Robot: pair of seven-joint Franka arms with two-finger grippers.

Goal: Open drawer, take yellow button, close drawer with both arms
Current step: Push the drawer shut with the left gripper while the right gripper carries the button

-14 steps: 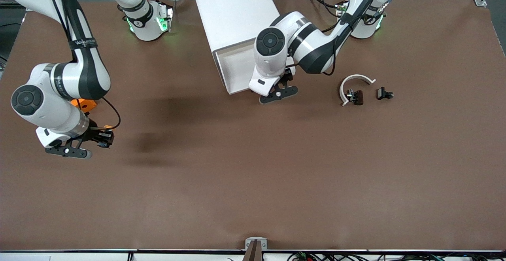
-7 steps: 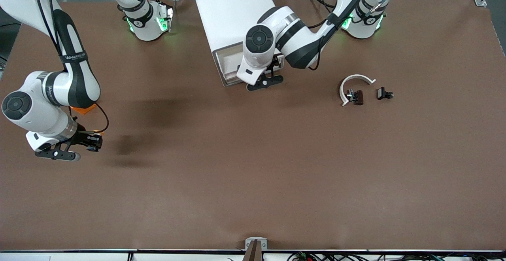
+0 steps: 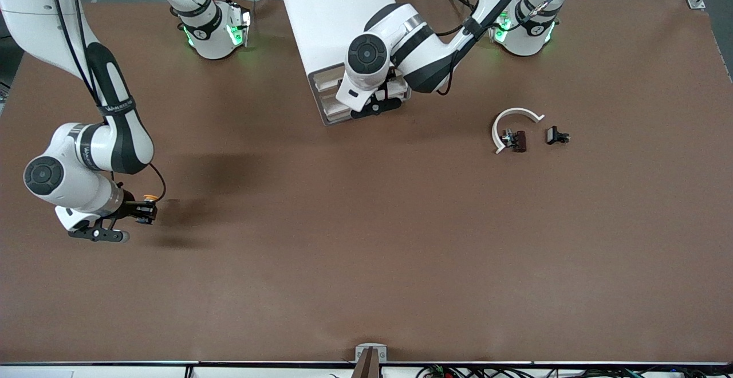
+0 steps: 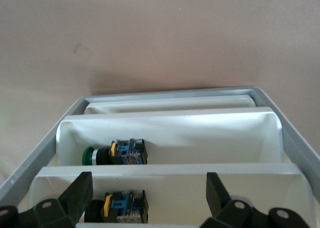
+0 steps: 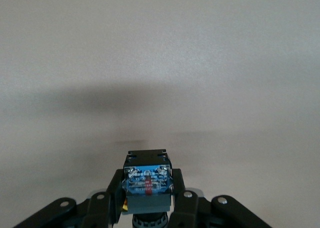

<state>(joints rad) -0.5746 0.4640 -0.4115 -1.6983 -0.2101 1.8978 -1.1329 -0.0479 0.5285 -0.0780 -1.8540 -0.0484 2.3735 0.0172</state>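
The white cabinet (image 3: pixel 335 17) stands between the arm bases. Its top drawer (image 3: pixel 327 80) is pushed in, level with the two below. My left gripper (image 3: pixel 375 103) is at the drawer fronts. In the left wrist view it (image 4: pixel 149 198) is open, with one finger (image 4: pixel 80 194) on each side of the nearest drawer's front edge (image 4: pixel 170 170). My right gripper (image 3: pixel 146 212) is low over the table at the right arm's end. It is shut on the button (image 3: pixel 150 198), whose orange cap shows. In the right wrist view the gripper (image 5: pixel 147 193) clamps the button's blue block (image 5: pixel 147 180).
A white curved piece (image 3: pixel 515 117), a small dark part (image 3: pixel 515 140) and a black clip-like piece (image 3: pixel 556 136) lie toward the left arm's end. In the left wrist view, a green-capped button (image 4: pixel 112 154) and a black one (image 4: pixel 117 208) lie in the drawers.
My left gripper has moved toward the cabinet and the top drawer has slid in from open to shut. My right gripper has shifted a little and sunk lower with the button.
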